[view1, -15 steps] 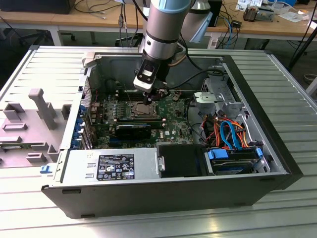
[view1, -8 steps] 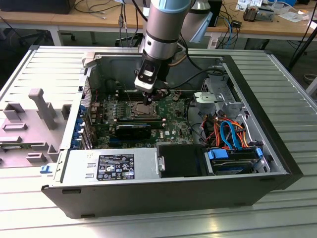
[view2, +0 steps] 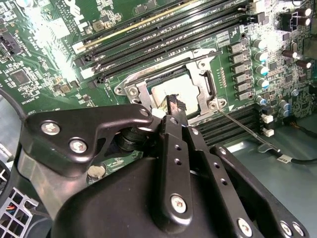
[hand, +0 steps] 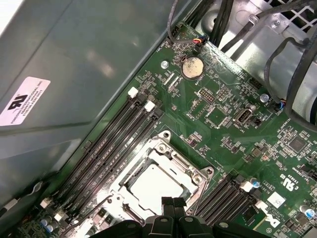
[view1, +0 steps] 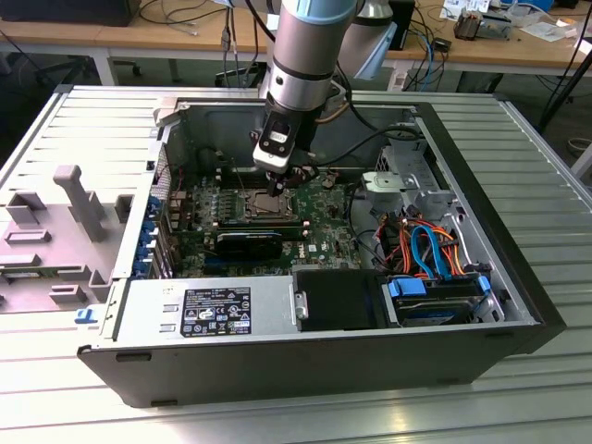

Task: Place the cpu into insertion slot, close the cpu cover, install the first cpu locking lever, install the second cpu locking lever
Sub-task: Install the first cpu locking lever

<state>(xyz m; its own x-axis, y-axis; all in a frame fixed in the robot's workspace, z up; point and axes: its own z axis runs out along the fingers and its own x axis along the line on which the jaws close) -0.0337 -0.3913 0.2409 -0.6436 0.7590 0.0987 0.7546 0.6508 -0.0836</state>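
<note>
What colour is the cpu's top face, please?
Pale silvery grey; the cpu shows best in the first wrist view.

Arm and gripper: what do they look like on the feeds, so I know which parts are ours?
The arm is a silver-grey cylinder with a pale blue joint cap and a white labelled block at the wrist. The gripper is matte black, with silver screw heads on its body and narrow fingers ending in ribbed tips.

I see the computer case (view1: 277, 375) lying open on the worktop (view1: 518, 412). Inside, the cpu (hand: 156, 186) sits in the insertion slot (view1: 256, 207), with the cpu cover (view2: 204, 90) flat over it and the tool (view1: 276, 191) above. The power supply (view1: 213, 310) lies near, and the drive bay (view1: 435, 298) is at the exterior view's right.
</note>
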